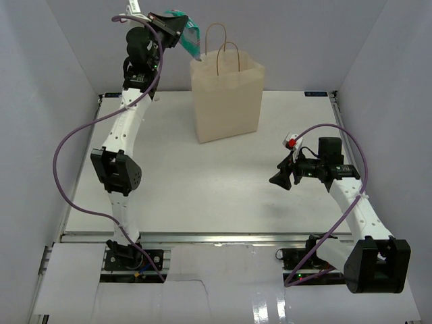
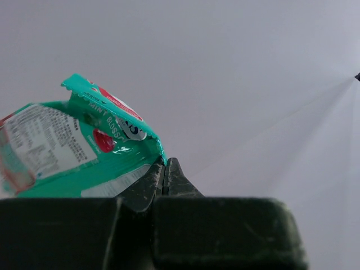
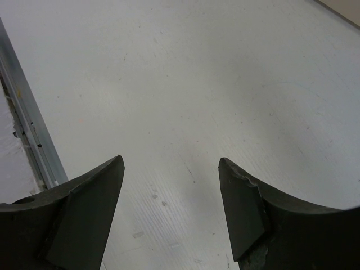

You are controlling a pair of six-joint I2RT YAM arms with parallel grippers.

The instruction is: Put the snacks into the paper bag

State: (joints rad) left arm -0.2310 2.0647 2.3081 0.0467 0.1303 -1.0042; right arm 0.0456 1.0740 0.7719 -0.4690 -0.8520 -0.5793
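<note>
The left gripper point(image 1: 177, 30) is clenched on a crinkled edge of the teal-and-white pouch point(image 1: 191, 39), jaws pressed together, raised high above the tabletop point(image 1: 202, 189). The pouch sticks out from the gripper's tip. Just below and beside it, the paper bag point(image 1: 226, 101) stands upright with its mouth open; the pouch appears close above the rim nearest this gripper. The right gripper point(image 1: 278, 179) is released, jaws spread with nothing between them, low over the tabletop, well apart from the bag
</note>
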